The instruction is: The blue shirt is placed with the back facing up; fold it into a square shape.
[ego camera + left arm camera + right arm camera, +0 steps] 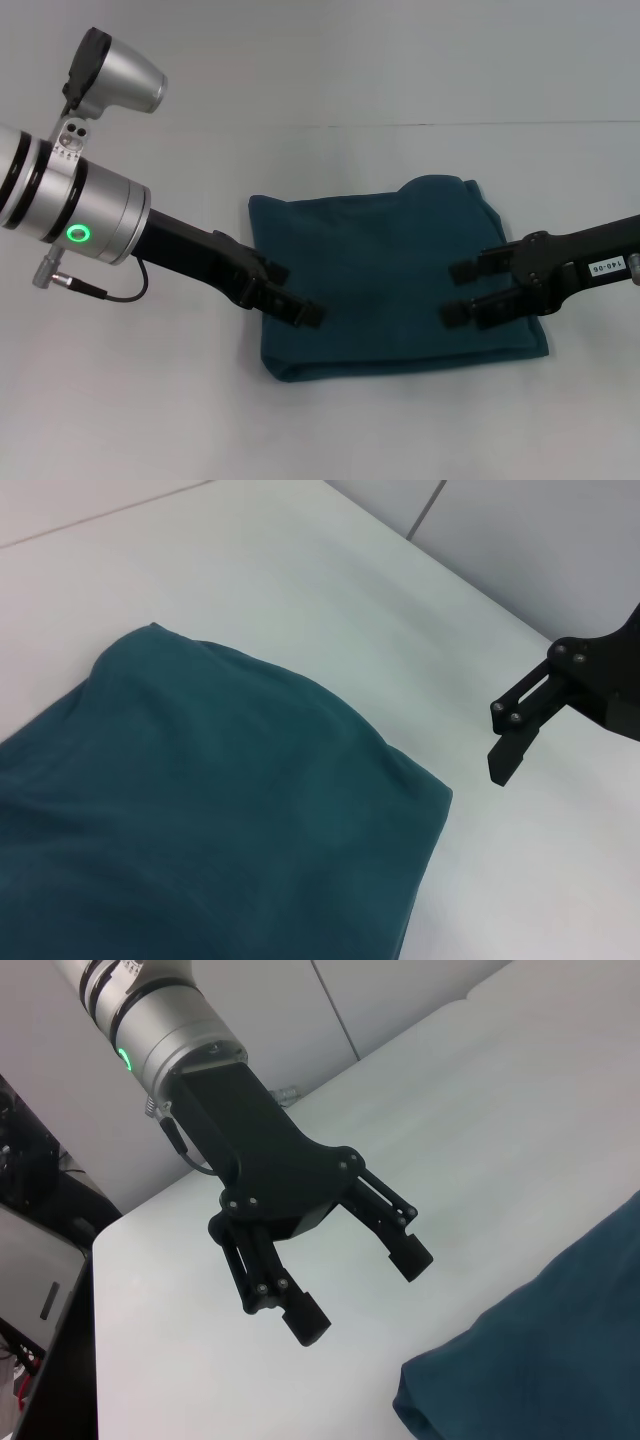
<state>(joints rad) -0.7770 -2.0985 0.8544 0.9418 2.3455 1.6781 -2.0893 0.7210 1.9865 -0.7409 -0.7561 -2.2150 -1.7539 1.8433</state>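
The blue shirt (pixel 385 280) lies folded into a rough square on the white table, a small bulge at its far right corner. My left gripper (pixel 297 292) hovers open over the shirt's left edge, holding nothing; the right wrist view shows it (pixel 360 1288) with fingers spread beside the cloth (pixel 540 1350). My right gripper (pixel 460 292) is open above the shirt's right part, empty. In the left wrist view the shirt (pixel 200 820) fills the lower left, and the right gripper's fingers (pixel 515 745) hang over bare table past its corner.
The white table (pixel 140 400) stretches around the shirt on all sides, meeting a pale wall at the back. A thin black cable (pixel 115 292) hangs from the left arm. A dark object (pixel 30 1290) stands beyond the table's edge in the right wrist view.
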